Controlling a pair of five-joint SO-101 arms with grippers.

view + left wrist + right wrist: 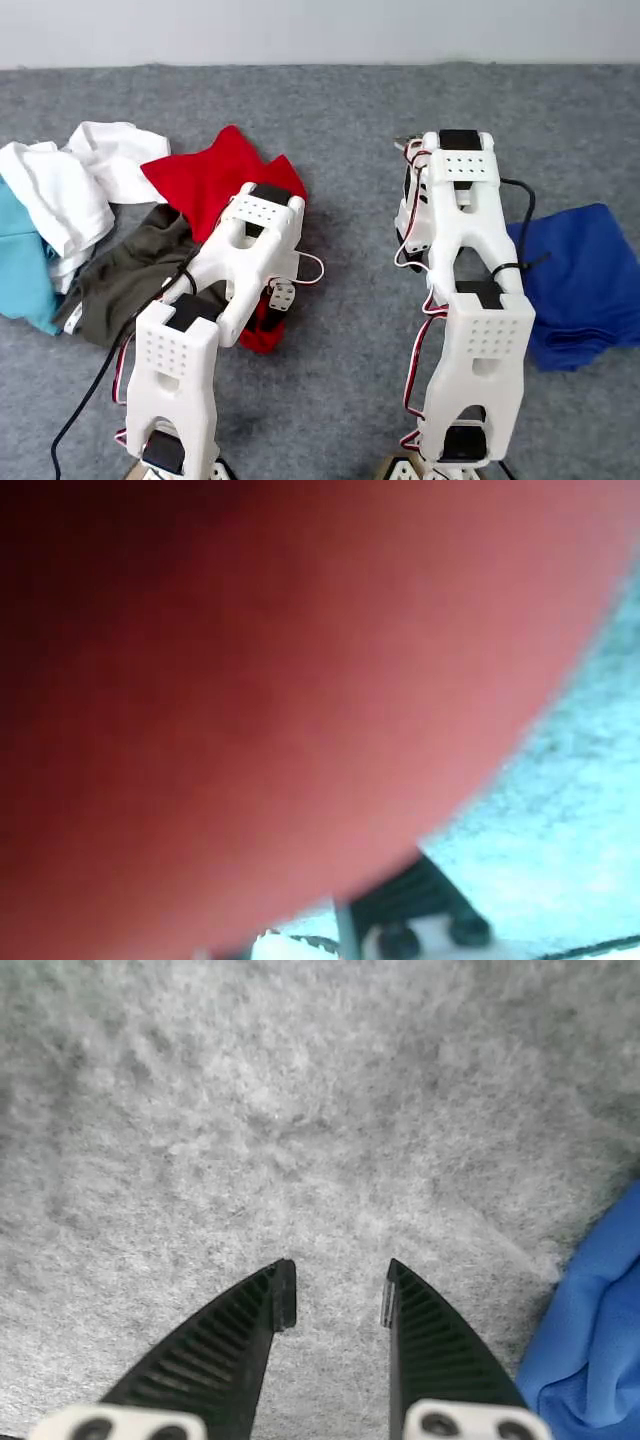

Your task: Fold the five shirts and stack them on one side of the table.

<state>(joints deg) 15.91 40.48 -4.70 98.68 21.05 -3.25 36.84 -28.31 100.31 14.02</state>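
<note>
Over on the left half of the grey felt table (340, 110) there's a loose heap of four unfolded shirts. The white shirt (70, 185) is bunched up at the far side. The teal shirt (20, 260) pokes out at the table edge next to it. The olive shirt (125, 275) lies nearer the arm bases, and the red shirt (215, 175) is spread out just beside the white one, touching it.

The left arm is stretched out right over the red shirt, so the left gripper (275, 300) sits down on or in that fabric. A bit of red also shows under the arm on the near side. From the left wrist camera, red cloth is pressed up very close to the lens with a strip of felt past its edge. Honestly I can't tell whether that gripper, which is shut, is clamped on anything.

The right gripper (335, 1295) is easier to read. Its jaws are spread apart with nothing between them, pointing down at bare felt. The blue shirt (580, 285) looks folded into a neat-ish pile on the right side of the table. It's just beside that arm, close to the gripper but not touching it, and well apart from the heap.
</note>
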